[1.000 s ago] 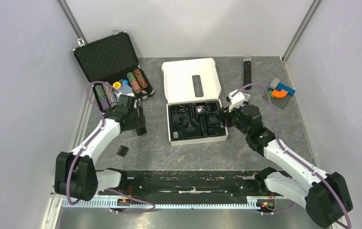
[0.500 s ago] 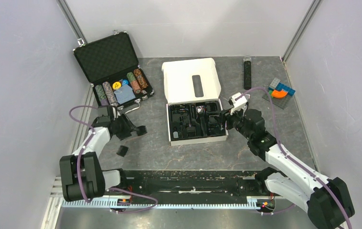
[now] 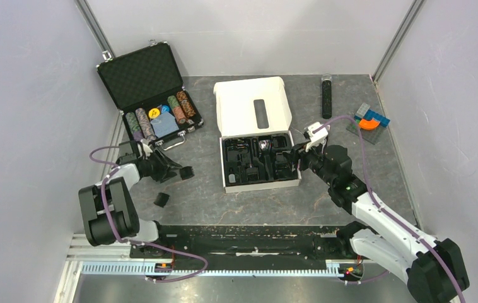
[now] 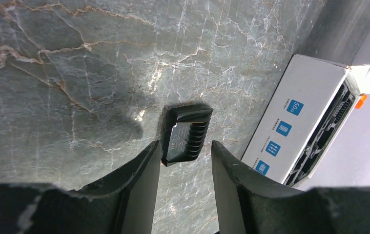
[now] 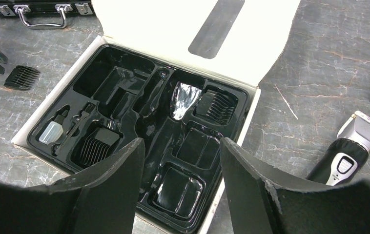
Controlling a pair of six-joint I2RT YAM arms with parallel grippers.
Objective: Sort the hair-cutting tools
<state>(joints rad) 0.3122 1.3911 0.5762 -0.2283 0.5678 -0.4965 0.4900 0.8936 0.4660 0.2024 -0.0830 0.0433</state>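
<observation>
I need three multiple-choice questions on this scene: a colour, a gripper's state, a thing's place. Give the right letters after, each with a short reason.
1. What colour is the tray inside the white box? A. black B. white C. blue
2. How is the left gripper? A. shut on a comb B. shut on nothing C. open
3. Where is the hair clipper? A. in the tray B. on the table beside the white box C. in the left gripper
Answers: 1 A, its compartments are glossy black. 2 C, its fingers stand apart, a comb attachment lying on the table at their tips. 3 B, the right wrist view shows it outside the box.
</observation>
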